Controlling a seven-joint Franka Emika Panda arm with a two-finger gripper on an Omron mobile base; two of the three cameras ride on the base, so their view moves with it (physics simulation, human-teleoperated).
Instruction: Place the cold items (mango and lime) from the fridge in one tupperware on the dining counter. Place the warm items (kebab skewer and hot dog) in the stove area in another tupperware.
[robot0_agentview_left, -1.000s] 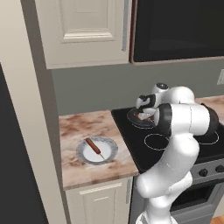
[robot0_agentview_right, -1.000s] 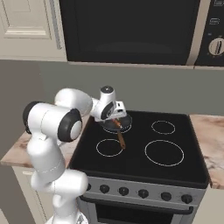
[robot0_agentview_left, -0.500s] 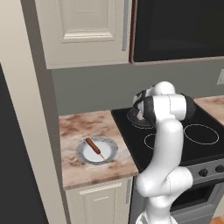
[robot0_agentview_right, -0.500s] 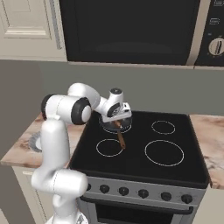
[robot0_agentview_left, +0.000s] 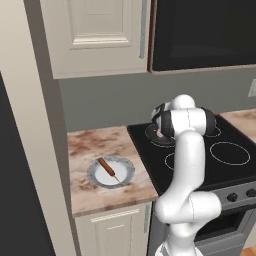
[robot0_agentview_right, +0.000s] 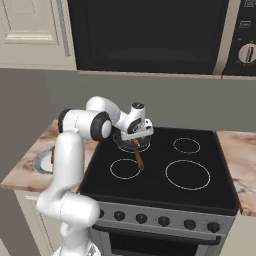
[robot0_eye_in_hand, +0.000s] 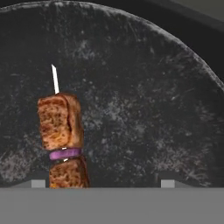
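The kebab skewer (robot0_eye_in_hand: 61, 131), toasted brown chunks with a purple slice on a white stick, lies in a dark round pan (robot0_eye_in_hand: 144, 100) on the rear left burner of the black cooktop (robot0_agentview_right: 165, 187). My gripper (robot0_eye_in_hand: 103, 183) hangs close over the pan, open, with the kebab just inside the left fingertip (robot0_eye_in_hand: 38, 183). From the right base view the gripper (robot0_agentview_right: 135, 144) points down into the pan (robot0_agentview_right: 120, 138). The hot dog (robot0_agentview_left: 106, 167), a thin red-brown sausage, rests on a round grey plate (robot0_agentview_left: 125, 176) on the marbled counter left of the stove.
A brown pan handle (robot0_agentview_right: 139, 160) juts toward the front of the cooktop. A black microwave (robot0_agentview_right: 150, 35) hangs above the stove and cream cabinets (robot0_agentview_left: 95, 35) above the counter. A tall beige panel (robot0_agentview_left: 30, 150) closes the counter's left end.
The arm's elbow has risen a little and moved in toward the stove. The hand has stayed over the pan on the rear left burner.
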